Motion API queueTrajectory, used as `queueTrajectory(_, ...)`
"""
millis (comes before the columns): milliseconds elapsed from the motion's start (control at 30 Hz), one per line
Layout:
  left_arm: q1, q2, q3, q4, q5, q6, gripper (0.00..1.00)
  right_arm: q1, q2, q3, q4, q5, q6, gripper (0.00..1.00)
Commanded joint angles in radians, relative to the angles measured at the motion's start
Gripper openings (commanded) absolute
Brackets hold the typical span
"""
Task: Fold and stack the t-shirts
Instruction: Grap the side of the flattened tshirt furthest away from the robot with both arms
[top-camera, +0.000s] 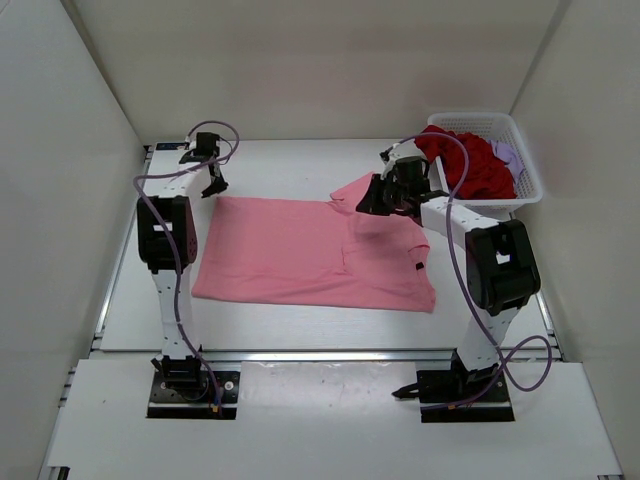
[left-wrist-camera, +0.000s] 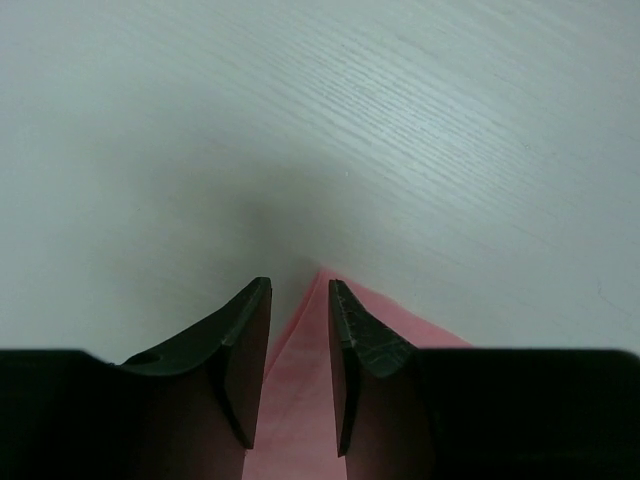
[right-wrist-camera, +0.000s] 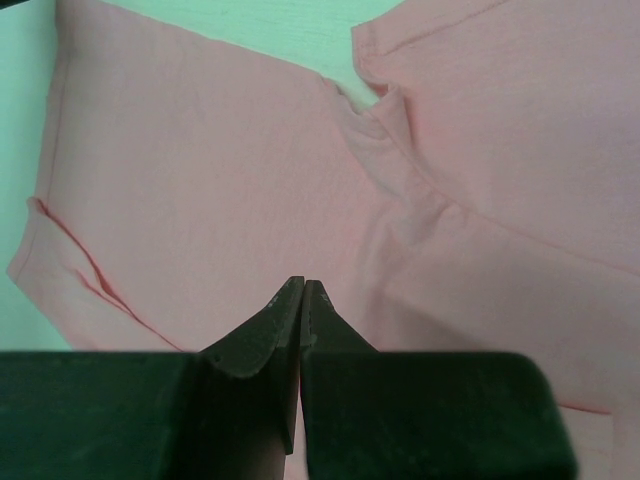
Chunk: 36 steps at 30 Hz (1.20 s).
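Top external: pink t-shirt (top-camera: 310, 250) lies spread on the desk (top-camera: 270, 160). Left fingers (left-wrist-camera: 235, 345) stand narrowly apart over its corner; right fingers (right-wrist-camera: 265, 330) are pressed together.

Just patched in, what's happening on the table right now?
A pink short-sleeved cloth t-shirt lies spread flat on the white table. The left tool sits at the shirt's far left corner, slightly open. The right tool is shut above the shirt, holding nothing I can see. A dark red cloth t-shirt and a lavender cloth t-shirt sit in the white plastic mesh basket.
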Motion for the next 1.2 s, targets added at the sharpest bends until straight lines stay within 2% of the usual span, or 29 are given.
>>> queueTrajectory(0,-0.018,0.029,0.077,-0.065,0.002,0.029,0.41,0.015,-0.012,0.034,0.022,-0.021,-0.025,0.0)
queueTrajectory(133,-0.021,0.066,0.133,-0.09,0.018,0.029,0.41,0.027,-0.002,0.04,0.026,-0.027,-0.03,0.0)
queueTrajectory(200,-0.027,0.073,0.144,-0.102,0.019,0.038,0.34,0.025,0.007,0.04,0.025,-0.026,-0.027,0.0)
queueTrajectory(367,-0.018,0.075,0.147,-0.105,0.031,0.037,0.29,0.004,0.008,0.046,0.031,-0.012,-0.008,0.0)
queueTrajectory(433,-0.021,0.075,0.149,-0.11,0.031,0.038,0.36,-0.007,0.001,0.049,0.031,-0.012,-0.005,0.03)
queueTrajectory(600,-0.022,0.078,0.149,-0.12,0.016,0.035,0.44,-0.037,-0.021,0.045,0.054,-0.023,0.005,0.06)
queueTrajectory(833,-0.039,0.129,0.227,-0.191,0.019,0.05,0.23,-0.063,-0.065,0.017,0.077,-0.029,0.018,0.07)
queueTrajectory(1067,-0.03,0.118,0.207,-0.189,0.016,0.037,0.06,-0.116,-0.119,-0.009,0.114,-0.03,0.039,0.08)
queueTrajectory(1100,-0.028,0.11,0.209,-0.192,0.016,0.038,0.06,-0.122,-0.113,-0.011,0.112,-0.032,0.039,0.09)
queueTrajectory(1167,-0.025,0.101,0.184,-0.162,0.031,0.03,0.18,-0.128,-0.104,-0.003,0.102,-0.024,0.03,0.1)
